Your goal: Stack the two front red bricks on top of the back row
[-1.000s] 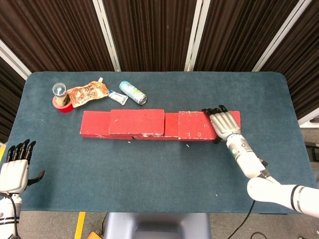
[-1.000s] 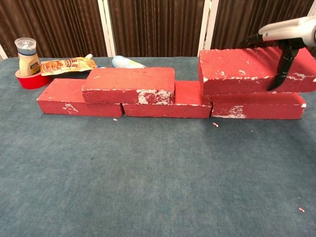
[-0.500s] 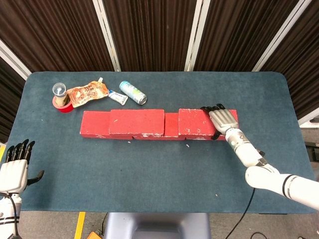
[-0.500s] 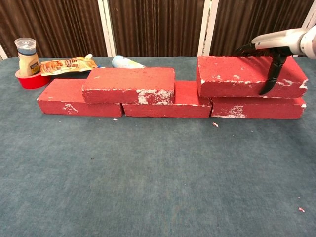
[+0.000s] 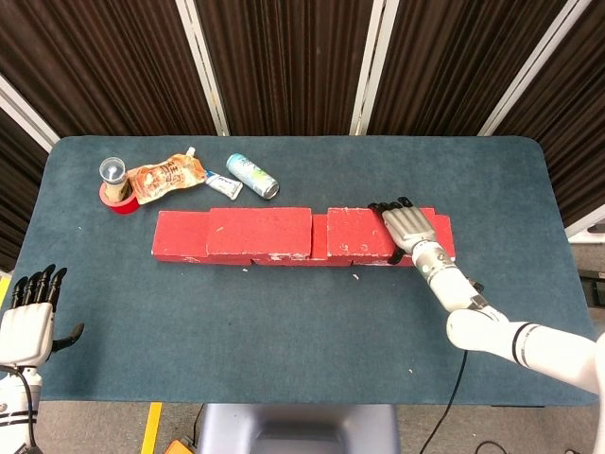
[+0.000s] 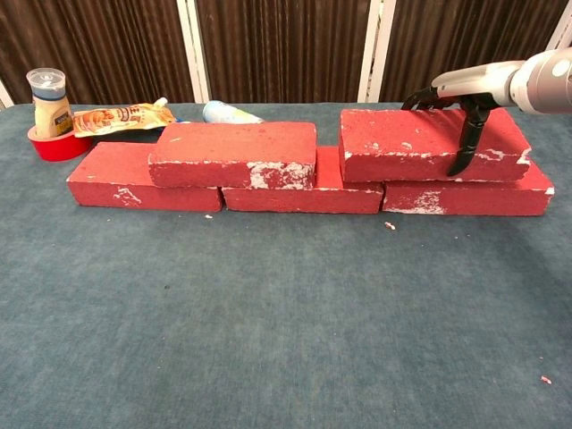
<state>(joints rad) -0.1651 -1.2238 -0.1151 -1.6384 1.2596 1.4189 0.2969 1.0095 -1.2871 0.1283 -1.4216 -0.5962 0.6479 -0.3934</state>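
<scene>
The right hand grips the right upper brick, with fingers laid across its top and the thumb down its front face. This brick is held just above the back row, across the joint between the middle and right bricks. The left upper brick sits on the row, near the other end. The left hand hangs off the front left corner of the worktop, fingers apart, holding nothing. I judge the bricks heavy, stiff and rough, with crumbling edges. Such a brick is best clamped across its narrow width near the middle, so it does not tip.
</scene>
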